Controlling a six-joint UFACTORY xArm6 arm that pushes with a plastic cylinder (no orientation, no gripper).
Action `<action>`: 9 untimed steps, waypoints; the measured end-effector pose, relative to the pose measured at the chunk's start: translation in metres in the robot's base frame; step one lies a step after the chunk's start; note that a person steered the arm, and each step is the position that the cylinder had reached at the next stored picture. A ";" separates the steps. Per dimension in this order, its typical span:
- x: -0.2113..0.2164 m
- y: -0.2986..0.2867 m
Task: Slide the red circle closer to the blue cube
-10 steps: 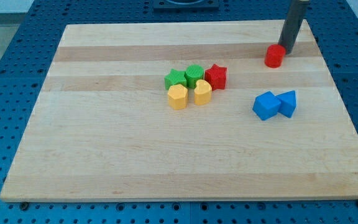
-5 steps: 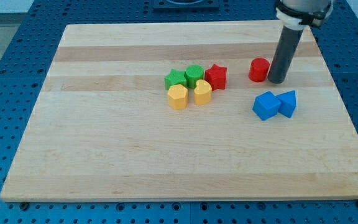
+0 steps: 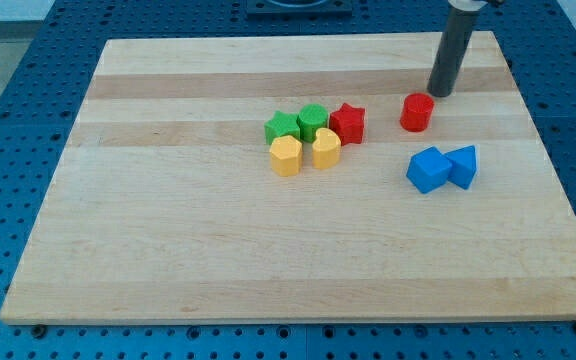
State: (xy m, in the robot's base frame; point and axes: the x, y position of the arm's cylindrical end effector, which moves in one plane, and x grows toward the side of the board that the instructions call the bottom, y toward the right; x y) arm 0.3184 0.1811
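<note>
Moved: my tip (image 3: pixel 439 94) pulls back toward upper right, off the red circle (image 3: pixel 417 112).
Pincer: none fitted; state cannot be told.
Red circle: on tabletop (image 3: pixel 168 240), above blue cube (image 3: pixel 428 169), apart.

My tip (image 3: pixel 438 94) sits just above-right of the red circle (image 3: pixel 417 112), blue cube (image 3: pixel 428 169) below.

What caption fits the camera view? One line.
My tip sits just above-right of the red circle block, which lies above the blue cube.

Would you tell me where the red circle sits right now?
The red circle sits right of centre, between the red star and my tip, above the blue cube.
</note>
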 end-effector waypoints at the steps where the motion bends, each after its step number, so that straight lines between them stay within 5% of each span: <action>1: 0.003 -0.009; 9: 0.052 -0.012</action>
